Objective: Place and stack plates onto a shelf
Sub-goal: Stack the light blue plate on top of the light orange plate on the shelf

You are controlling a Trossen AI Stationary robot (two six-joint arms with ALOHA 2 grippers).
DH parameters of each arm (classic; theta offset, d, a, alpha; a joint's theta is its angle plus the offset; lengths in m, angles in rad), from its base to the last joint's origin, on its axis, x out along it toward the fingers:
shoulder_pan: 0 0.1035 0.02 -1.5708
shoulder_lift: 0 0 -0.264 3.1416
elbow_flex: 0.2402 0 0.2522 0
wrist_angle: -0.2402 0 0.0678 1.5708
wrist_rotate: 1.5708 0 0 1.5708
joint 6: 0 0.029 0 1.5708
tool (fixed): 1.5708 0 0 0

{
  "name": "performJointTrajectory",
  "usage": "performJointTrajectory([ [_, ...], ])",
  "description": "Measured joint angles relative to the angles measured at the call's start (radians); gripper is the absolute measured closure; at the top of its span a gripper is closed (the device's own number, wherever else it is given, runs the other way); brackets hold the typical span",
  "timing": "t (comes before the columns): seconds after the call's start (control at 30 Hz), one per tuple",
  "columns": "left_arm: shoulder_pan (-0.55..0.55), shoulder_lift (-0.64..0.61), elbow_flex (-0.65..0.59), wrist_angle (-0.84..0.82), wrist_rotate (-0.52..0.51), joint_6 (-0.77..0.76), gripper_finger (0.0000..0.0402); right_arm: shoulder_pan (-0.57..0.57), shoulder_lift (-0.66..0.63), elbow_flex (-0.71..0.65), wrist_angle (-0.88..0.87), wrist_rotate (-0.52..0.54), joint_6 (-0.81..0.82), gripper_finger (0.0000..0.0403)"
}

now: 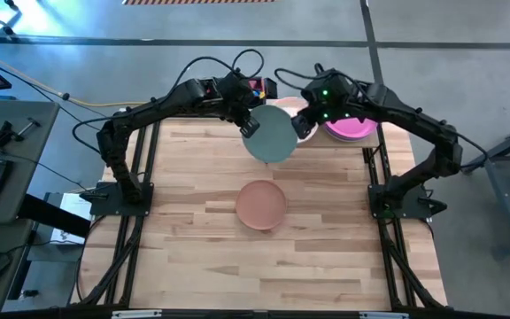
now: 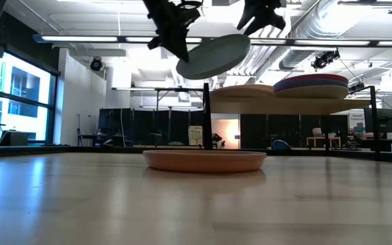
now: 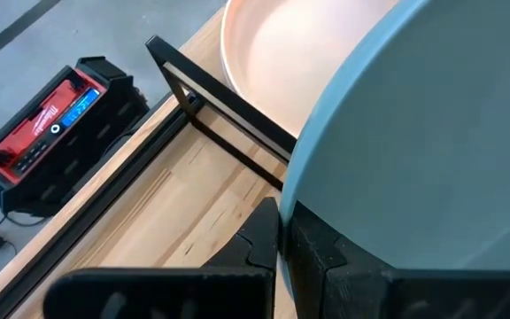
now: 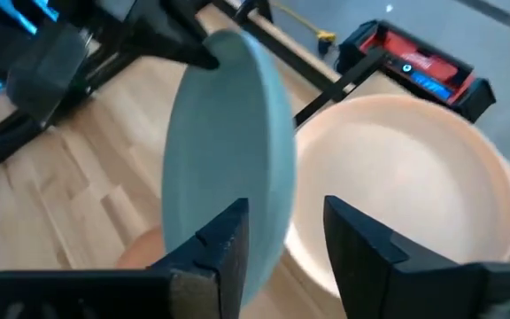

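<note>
Left pincer (image 1: pixel 250 126) is clamped on the rim of the mint plate (image 1: pixel 273 135), holding it tilted in the air above the bench (image 1: pixel 193 230), near the middle of the far edge and just in front of the shelf (image 2: pixel 284 105). In the left wrist view its dark fingers (image 3: pixel 312 252) pinch the plate's edge between them. Right pincer (image 1: pixel 312 115) sits at the opposite side of the same plate, close to the shelf; in the right wrist view its fingers (image 4: pixel 224 244) stand apart with a clear gap, the plate's rim lying just beside one of them, and whether they touch it cannot be told.

On the shelf, at the far edge of the bench, lies the peach plate (image 4: pixel 397 177), directly behind the raised mint one. Toward the far right corner, a stack with the pink plate (image 1: pixel 354 129) on top rests on the shelf; in the low view purple and blue layers show in that pile. The terracotta plate (image 1: pixel 261 204) lies flat near the centre of the bench, well apart from both arms.
</note>
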State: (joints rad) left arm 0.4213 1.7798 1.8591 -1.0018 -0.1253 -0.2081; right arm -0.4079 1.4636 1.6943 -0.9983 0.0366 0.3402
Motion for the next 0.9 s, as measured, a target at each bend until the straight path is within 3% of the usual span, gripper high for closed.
performJointTrajectory([
  [0.6, -0.011, 0.000, 0.000, -0.057, -0.002, -0.008, 0.0401, 0.094, 0.104, 0.000, -0.061, 0.065, 0.105, 0.0284],
  [0.73, -0.013, 0.000, 0.000, -0.057, -0.002, -0.008, 0.0401, 0.094, 0.103, 0.000, -0.067, 0.064, 0.136, 0.0316],
  [0.9, -0.013, 0.000, 0.000, -0.057, 0.004, -0.008, 0.0395, 0.094, 0.101, 0.000, -0.091, 0.073, 0.160, 0.0388],
])
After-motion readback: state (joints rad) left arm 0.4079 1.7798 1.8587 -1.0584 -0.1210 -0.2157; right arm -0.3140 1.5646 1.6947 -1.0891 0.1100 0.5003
